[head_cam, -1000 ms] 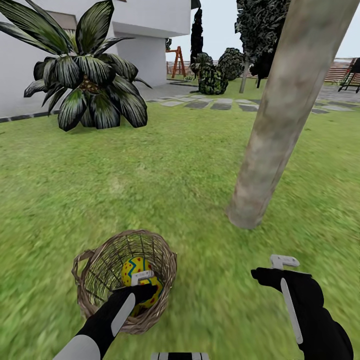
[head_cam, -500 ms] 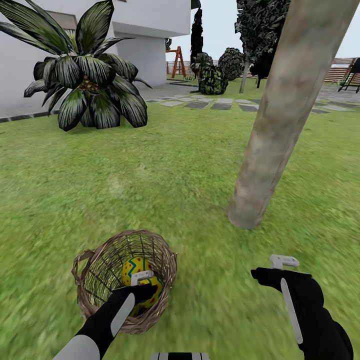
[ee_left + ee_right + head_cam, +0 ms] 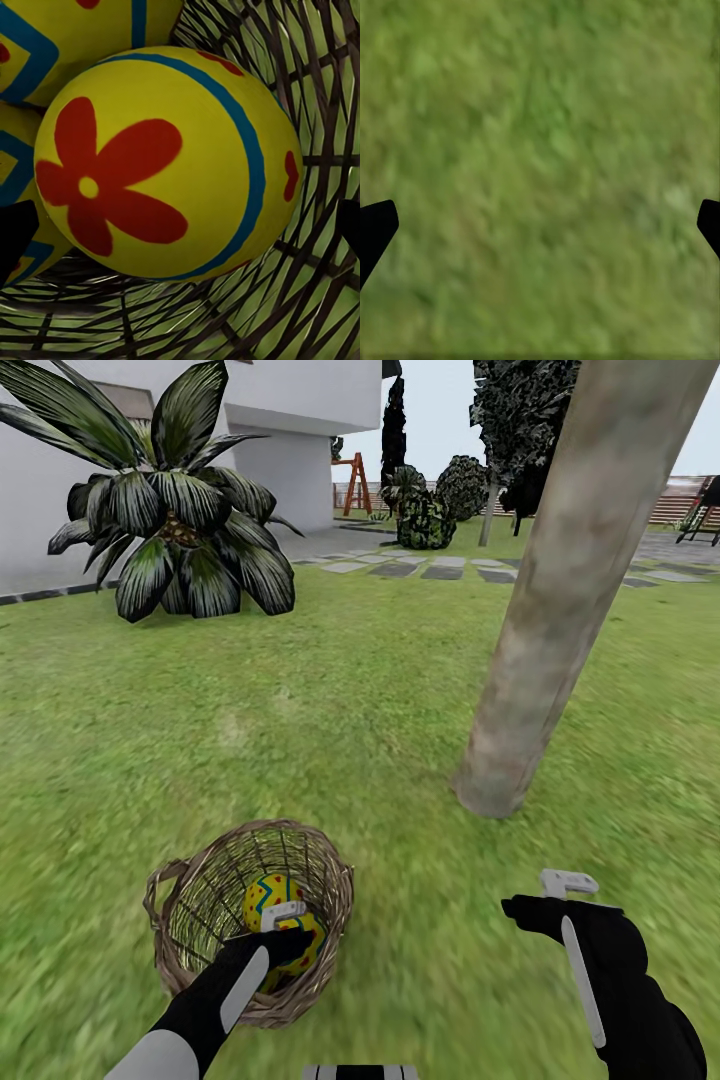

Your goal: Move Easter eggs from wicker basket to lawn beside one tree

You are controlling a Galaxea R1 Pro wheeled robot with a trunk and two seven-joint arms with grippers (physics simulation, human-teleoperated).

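Three painted eggs [image 3: 169, 161] lie bunched in one wicker basket [image 3: 190, 920] on the lawn [image 3: 330, 690], a short way from a single bare tree trunk [image 3: 560, 610]. The head view reveals just two eggs; the left wrist view picks out all three. The left tool [image 3: 285, 920] hangs inside the basket, fingers spread wide around the nearest egg. The right tool [image 3: 560, 890] hovers over grass, wide and empty.

Open lawn [image 3: 330, 690] is lying all around the basket [image 3: 325, 880], whose woven wall is hemming in the left claw [image 3: 285, 920] against the eggs [image 3: 165, 161]. The tree trunk [image 3: 560, 620] is standing clear of the right.
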